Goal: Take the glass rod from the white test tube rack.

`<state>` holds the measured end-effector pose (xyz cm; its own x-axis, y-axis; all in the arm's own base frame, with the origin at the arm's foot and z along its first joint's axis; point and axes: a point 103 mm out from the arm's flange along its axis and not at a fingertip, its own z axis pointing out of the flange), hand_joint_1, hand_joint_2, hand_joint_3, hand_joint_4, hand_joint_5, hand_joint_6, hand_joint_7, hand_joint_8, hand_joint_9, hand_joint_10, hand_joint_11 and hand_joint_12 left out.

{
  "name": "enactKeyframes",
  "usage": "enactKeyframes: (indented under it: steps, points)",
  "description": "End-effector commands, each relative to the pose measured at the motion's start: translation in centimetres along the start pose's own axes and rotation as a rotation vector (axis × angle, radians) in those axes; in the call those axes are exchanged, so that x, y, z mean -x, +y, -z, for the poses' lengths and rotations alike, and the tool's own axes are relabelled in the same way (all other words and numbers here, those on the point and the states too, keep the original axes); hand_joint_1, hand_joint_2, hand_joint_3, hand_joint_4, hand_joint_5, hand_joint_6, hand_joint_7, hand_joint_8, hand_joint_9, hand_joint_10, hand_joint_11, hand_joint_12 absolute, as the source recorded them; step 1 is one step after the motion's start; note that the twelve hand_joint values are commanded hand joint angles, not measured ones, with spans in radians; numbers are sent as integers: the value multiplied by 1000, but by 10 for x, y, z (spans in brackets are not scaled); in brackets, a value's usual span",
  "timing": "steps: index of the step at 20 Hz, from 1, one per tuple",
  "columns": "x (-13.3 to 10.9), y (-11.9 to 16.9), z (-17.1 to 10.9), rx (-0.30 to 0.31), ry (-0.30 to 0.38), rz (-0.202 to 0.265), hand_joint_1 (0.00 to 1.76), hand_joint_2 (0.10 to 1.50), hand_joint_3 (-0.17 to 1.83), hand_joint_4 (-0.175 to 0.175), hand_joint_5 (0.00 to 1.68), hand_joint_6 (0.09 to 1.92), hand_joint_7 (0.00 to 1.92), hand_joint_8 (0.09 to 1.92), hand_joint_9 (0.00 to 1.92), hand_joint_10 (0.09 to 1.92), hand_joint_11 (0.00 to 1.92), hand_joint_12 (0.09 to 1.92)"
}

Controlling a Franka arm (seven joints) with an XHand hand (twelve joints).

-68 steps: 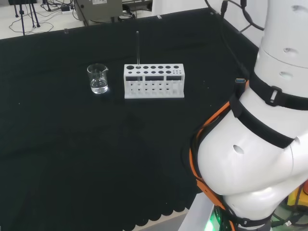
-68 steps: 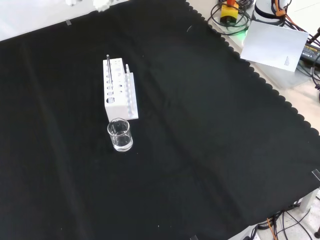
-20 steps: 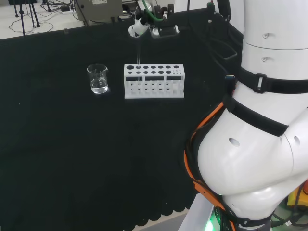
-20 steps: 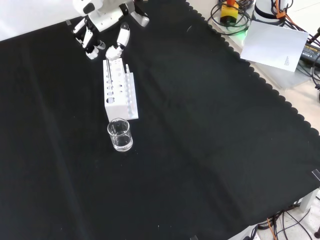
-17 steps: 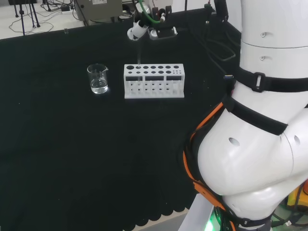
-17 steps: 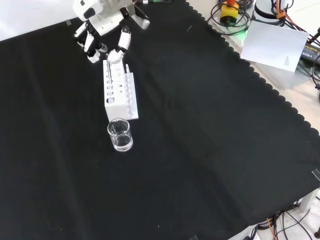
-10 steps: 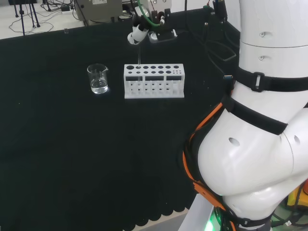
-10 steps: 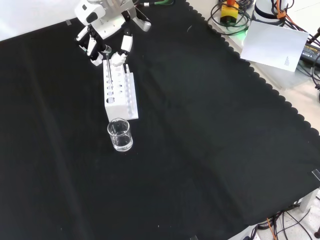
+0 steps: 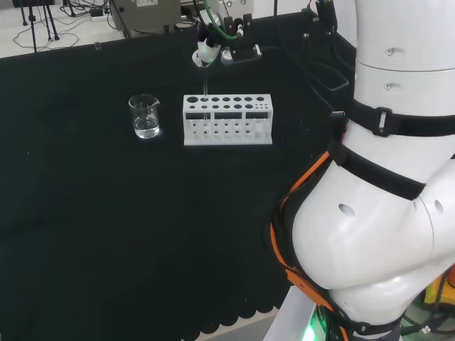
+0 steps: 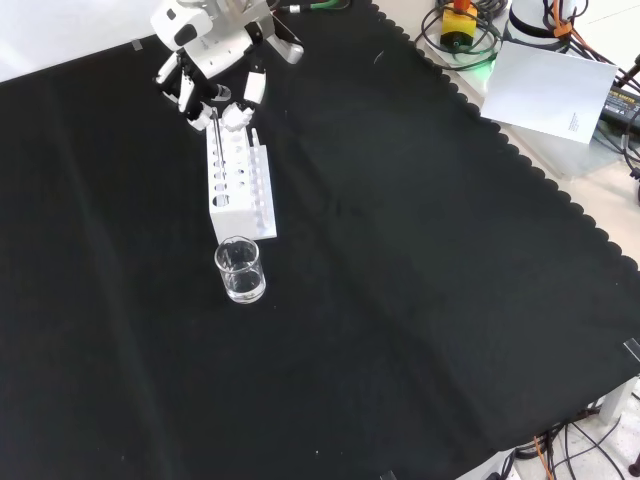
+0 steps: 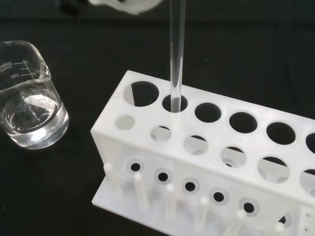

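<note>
Hand closing in on the glass rod above the white test tube rack

The glass rod (image 11: 175, 54) stands upright in a hole of the back row, second from the end of the white test tube rack (image 10: 238, 180) that faces the beaker (image 10: 240, 269) of clear liquid on the tabletop (image 10: 400, 260). The hand (image 10: 205, 50) hangs over that end of the rack, its fingers (image 10: 236, 116) curled in on either side of the rod's top; whether they already touch it I cannot tell. The step in hand looks like the grasp itself. Next, once the pinch is closed, a straight vertical lift is needed so the rod clears its hole without tipping the rack.
</note>
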<state>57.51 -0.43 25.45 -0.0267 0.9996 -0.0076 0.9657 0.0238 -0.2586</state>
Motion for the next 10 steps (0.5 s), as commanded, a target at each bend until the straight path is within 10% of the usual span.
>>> enactKeyframes:
  steps: [1,5,10]
  points:
    - [-9,0,0,33,-8,15,1000,765,708,-175,808,941,1201,854,1564,806,422,1348]
    - [-13,-2,3,87,8,21,1124,996,292,-175,917,1094,1247,868,1603,797,531,1313]
    - [-21,-4,8,158,11,41,1251,922,349,-175,980,972,1141,969,1588,865,714,1227]
